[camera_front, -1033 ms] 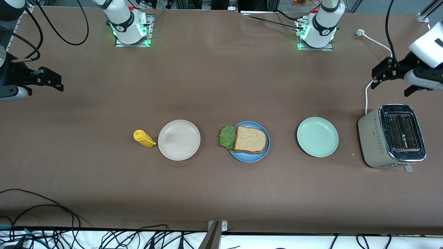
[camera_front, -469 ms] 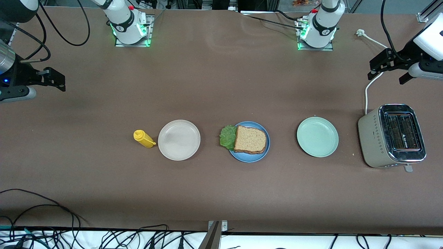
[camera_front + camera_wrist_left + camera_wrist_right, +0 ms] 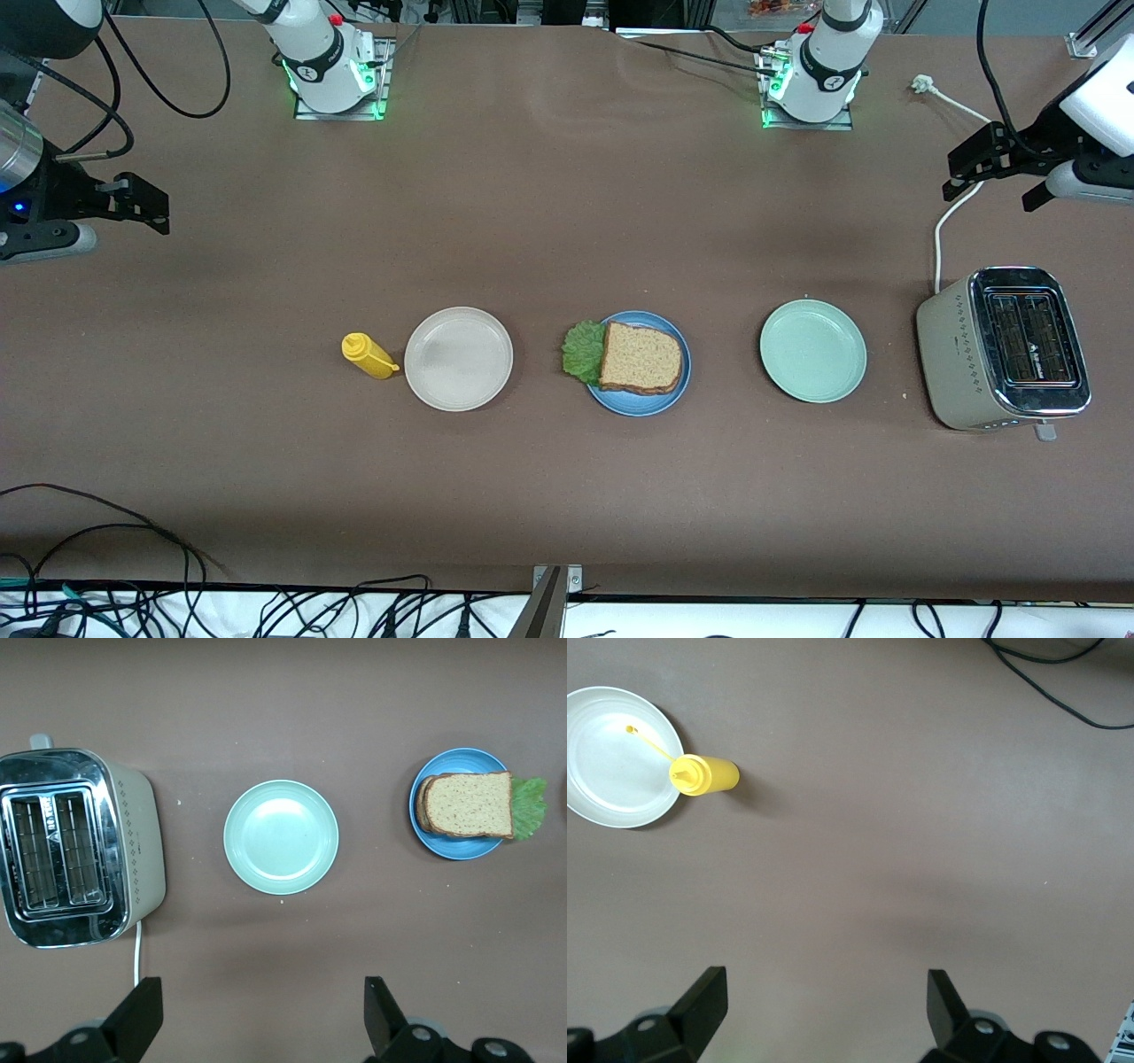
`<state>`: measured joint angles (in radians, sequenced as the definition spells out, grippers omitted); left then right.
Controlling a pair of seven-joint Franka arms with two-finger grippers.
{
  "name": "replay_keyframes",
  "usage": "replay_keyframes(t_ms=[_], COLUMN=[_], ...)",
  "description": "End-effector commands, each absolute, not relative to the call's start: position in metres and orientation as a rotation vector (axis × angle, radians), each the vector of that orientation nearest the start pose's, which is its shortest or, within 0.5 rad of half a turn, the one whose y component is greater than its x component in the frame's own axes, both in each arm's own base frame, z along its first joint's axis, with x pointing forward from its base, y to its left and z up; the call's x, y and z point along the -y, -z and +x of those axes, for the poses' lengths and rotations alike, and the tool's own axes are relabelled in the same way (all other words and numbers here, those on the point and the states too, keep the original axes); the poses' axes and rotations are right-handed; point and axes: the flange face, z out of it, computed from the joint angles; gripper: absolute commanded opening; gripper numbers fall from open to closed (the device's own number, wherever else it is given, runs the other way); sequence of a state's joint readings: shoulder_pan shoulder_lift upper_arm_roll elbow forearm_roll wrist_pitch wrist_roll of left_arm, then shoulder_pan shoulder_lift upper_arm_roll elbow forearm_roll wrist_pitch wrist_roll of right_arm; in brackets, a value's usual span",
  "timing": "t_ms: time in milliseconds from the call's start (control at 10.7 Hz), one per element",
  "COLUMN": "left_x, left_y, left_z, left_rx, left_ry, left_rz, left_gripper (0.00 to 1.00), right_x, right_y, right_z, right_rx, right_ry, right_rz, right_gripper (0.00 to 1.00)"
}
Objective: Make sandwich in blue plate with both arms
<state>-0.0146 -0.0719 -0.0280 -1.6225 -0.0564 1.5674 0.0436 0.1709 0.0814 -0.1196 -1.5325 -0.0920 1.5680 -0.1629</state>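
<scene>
Brown counter (image 3: 549, 204) spreads beneath both claws: left claw (image 3: 263, 1020) hangs spread and empty near the toaster (image 3: 1005, 347), right claw (image 3: 824, 1017) likewise released at its end. Between them, the sandwich (image 3: 640, 358) sits assembled on the blue plate (image 3: 640, 403); seemingly nothing remains.

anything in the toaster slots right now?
No. In the left wrist view both slots of the toaster show only bare wire racks, and the two bread slices sit stacked on the blue plate.
</scene>
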Motion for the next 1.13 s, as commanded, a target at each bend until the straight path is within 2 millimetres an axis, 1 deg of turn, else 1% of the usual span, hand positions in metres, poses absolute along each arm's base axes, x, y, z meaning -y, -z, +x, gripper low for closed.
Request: replay_keyframes(t_ms=[0, 94, 282, 563, 751, 845, 1033], left_x=[0.018, 0.009, 0.009, 0.008, 0.007, 0.007, 0.007], left_y=[-0.64, -0.64, -0.64, -0.641, -0.644, -0.644, -0.643], left_z=[0.527, 0.527, 0.527, 0.528, 0.533, 0.533, 0.533], left_rx=[-0.106, -0.079, -0.081, -0.073, -0.074, -0.071, -0.071], left_ry=[0.019, 0.022, 0.023, 0.025, 0.037, 0.037, 0.035], left_rz=[-3.214, -3.215, -3.214, -3.21, -3.207, -3.209, -3.209], left_gripper=[1.0, 1.0, 1.0, 1.0, 1.0, 1.0, 1.0], right_x=[-0.023, -0.022, -0.026, -0.027, -0.028, -0.032, -0.032], right_y=[-0.601, -0.604, -0.615, -0.62, -0.619, -0.619, -0.618], right_z=[0.576, 0.575, 0.574, 0.574, 0.573, 0.572, 0.572], right_rx=[0.351, 0.346, 0.333, 0.315, 0.268, 0.277, 0.28], right_ry=[-0.093, -0.083, -0.044, -0.028, -0.035, -0.04, -0.055], right_rz=[-3.226, -3.224, -3.184, -3.148, -3.129, -3.122, -3.128], right_gripper=[1.0, 1.0, 1.0, 1.0, 1.0, 1.0, 1.0])
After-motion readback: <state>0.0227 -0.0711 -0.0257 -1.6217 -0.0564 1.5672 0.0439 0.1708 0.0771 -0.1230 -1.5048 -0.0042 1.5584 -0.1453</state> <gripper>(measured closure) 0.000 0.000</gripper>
